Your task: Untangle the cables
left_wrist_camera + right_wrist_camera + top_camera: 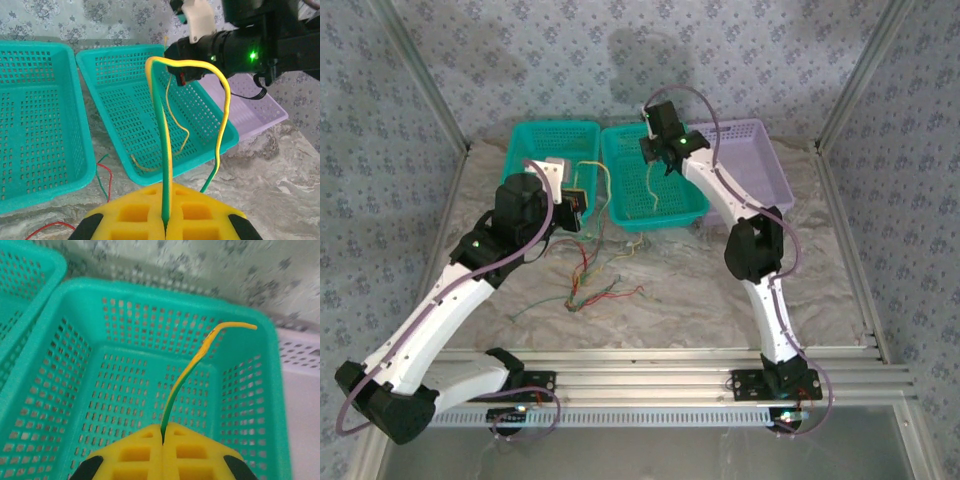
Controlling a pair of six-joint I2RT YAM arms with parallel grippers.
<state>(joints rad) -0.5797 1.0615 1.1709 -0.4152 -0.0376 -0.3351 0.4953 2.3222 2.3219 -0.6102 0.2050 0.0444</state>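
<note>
The thin red, green and yellow-orange cables (598, 285) lay in a loose tangle on the pale, marbled table covering (690, 310), near the middle of the top view. Stray ends trailed out toward 8 o'clock and 3 o'clock.

From the tangle a green-and-yellow striped wire (161, 140) rose toward 12 o'clock into the left gripper (165, 200). Its yellow waffle-patterned fingers (135, 212) were pressed together on the wire. Past the pinch the wire arched up and fell back at 3 o'clock of the pads.

A second green-to-yellow wire (185, 380) was clamped between the closed jaws of the right gripper (162, 432), which hung over the middle teal perforated plastic basket (670, 218). In the left wrist view that wire's lower end lay on the basket floor.

A matching left teal basket (555, 125) sat just beside the middle one at 9 o'clock. A lilac perforated basket (760, 140) sat just beside it at 3 o'clock, partly behind the right arm.

The covering was bare from 3 to 5 o'clock of the tangle, up to the right arm's elbow. The left forearm crowded the 8 o'clock side. Aluminium rails (650, 385) closed the near edge at 6 o'clock, and grey floral-patterned walls (520, 60) shut in the other sides.
</note>
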